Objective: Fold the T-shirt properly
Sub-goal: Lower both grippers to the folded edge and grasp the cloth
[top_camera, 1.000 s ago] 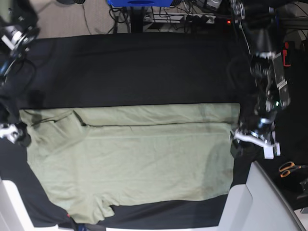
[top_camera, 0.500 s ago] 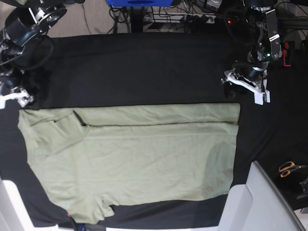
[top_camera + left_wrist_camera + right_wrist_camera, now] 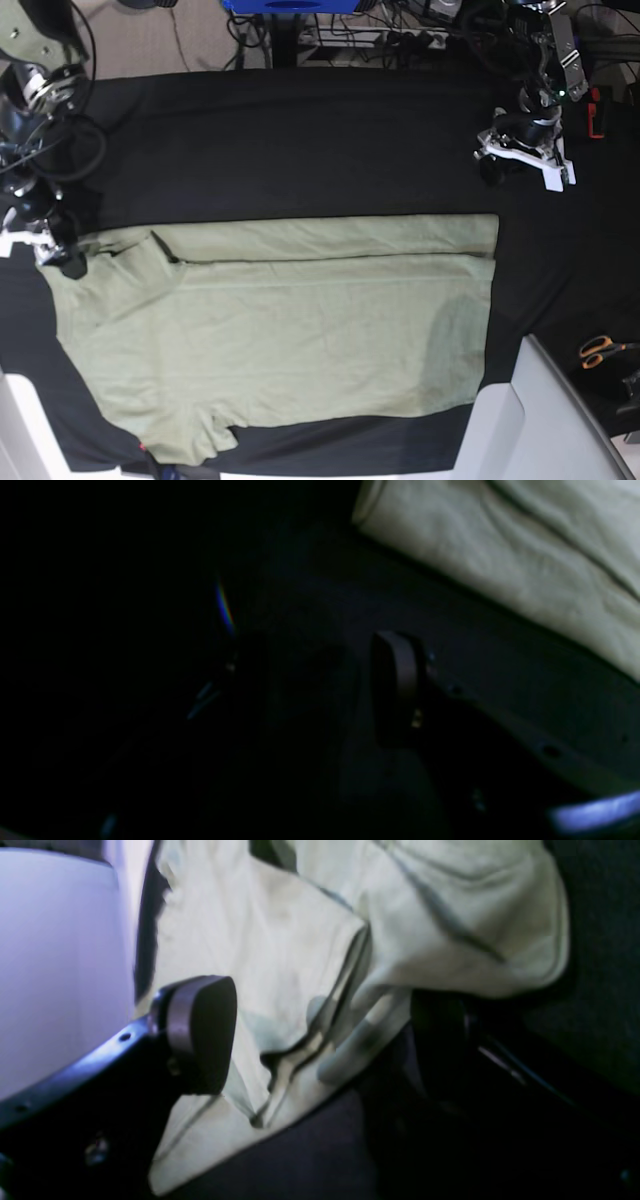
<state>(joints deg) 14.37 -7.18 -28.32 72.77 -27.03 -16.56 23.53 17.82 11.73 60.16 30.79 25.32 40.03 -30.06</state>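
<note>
Right end effector (image 3: 40, 245) sits spread wide at the T-shirt's (image 3: 290, 320) nine-o'clock corner, fabric between its fingers. Left end effector (image 3: 525, 160) hangs at two o'clock, partly parted, off the cloth, holding nothing I see. Shirt lies flat, long axis three-to-nine, on my black-draped desk (image 3: 300, 150); scissors (image 3: 600, 350) at four o'clock.

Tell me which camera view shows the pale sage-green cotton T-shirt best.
The base view: the pale sage-green cotton T-shirt lies whole there. The right wrist view shows only rumpled folds, and the left wrist view one corner.
</note>
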